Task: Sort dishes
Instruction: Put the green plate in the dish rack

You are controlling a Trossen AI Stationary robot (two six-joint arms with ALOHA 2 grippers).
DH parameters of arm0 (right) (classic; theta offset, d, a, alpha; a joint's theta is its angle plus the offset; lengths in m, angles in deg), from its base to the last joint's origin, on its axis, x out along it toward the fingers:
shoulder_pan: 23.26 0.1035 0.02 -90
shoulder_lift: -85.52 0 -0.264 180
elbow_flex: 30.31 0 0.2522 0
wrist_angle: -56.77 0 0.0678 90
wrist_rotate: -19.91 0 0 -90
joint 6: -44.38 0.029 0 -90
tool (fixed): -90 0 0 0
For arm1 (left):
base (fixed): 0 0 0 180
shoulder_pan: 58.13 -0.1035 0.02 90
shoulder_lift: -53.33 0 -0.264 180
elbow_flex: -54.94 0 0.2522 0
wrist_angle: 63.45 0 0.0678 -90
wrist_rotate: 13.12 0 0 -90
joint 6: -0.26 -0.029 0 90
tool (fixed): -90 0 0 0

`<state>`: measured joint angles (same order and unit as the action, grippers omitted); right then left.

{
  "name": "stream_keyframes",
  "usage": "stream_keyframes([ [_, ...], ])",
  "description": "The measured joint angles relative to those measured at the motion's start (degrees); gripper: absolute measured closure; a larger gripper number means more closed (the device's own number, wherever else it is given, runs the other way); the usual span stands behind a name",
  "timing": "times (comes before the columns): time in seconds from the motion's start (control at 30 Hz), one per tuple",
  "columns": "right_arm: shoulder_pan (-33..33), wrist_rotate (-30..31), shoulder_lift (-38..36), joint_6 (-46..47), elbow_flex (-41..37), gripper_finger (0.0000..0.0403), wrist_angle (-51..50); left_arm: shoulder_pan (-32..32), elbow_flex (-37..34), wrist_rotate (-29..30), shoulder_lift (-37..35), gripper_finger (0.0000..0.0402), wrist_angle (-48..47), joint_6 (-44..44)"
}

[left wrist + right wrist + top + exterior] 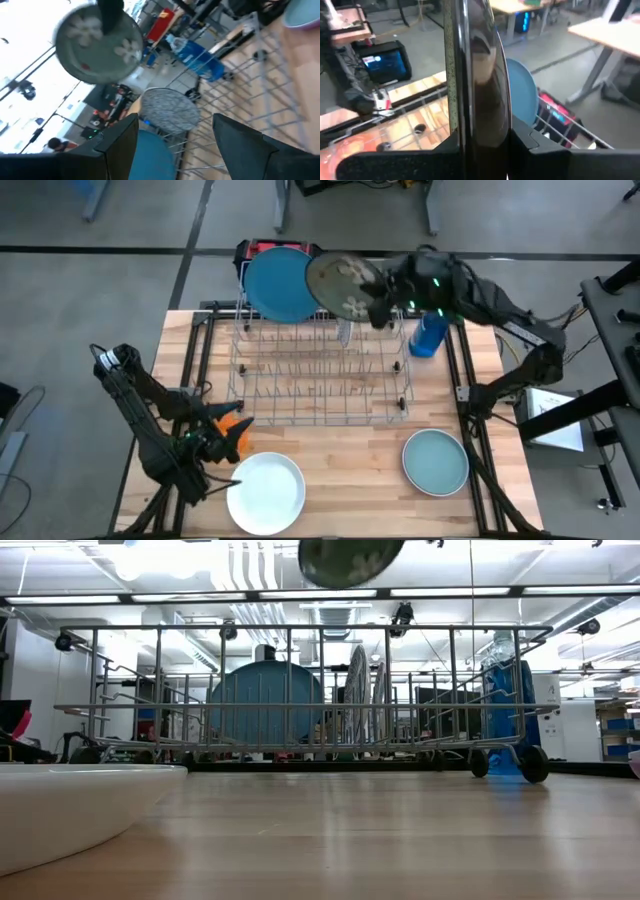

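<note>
The dark floral-patterned plate (343, 283) hung in the air above the far end of the wire dish rack (320, 375), clamped by its rim between the fingers of the right gripper (380, 302). In the right wrist view it stood edge-on between those fingers (530, 147); in the low view only its lower part showed at the top of the picture.

Just beside it, the large blue plate (279, 284) stood upright in the rack's far end, and a speckled black-and-white plate (169, 110) stood upright in a slot near it. A blue bottle (429, 334) stood on the bench (340, 470) beside the rack's far right corner.

On the near side of the bench lay a white plate (265, 492) at left and a teal-green plate (436, 461) at right, well apart. The left gripper (232, 440) hung raised just beside the white plate, its fingers apart and holding nothing, with a small orange plate (233, 421) next to it.
</note>
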<state>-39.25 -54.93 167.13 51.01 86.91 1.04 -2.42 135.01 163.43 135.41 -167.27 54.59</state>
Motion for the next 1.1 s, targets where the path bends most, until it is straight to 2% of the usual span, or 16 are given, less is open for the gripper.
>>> stream_keyframes([
  [0.07,-3.58,-3.98,1.47,0.00,-0.02,0.0361,1.30,-1.38,-0.14,1.06,-1.06,0.0157,0.01,-1.59],
  [0.17,-7.04,-6.13,3.46,-0.07,-0.02,0.0361,5.29,-3.53,-0.31,3.37,-3.06,0.0157,0.03,-3.01],
  [0.3,-9.71,-6.39,6.54,2.25,0.22,0.0361,12.16,-7.46,-1.03,3.53,-5.75,0.0157,0.04,-5.05],
  [0.5,-9.28,-4.54,11.07,0.82,0.22,0.0361,20.89,-15.87,-4.18,3.53,-10.56,0.0157,0.04,-5.66],
  [0.67,-7.26,4.73,14.28,0.16,0.26,0.0361,21.35,-23.17,-7.17,3.51,-14.55,0.0157,0.04,-5.65],
  [0.87,-2.35,21.91,16.30,3.45,0.33,0.0361,16.94,-30.50,-8.00,3.51,-18.70,0.0157,0.44,-5.32],
  [1.1,2.22,23.11,18.26,8.12,0.22,0.0361,14.27,-37.44,-8.00,3.50,-21.35,0.0157,0.92,-5.20],
])
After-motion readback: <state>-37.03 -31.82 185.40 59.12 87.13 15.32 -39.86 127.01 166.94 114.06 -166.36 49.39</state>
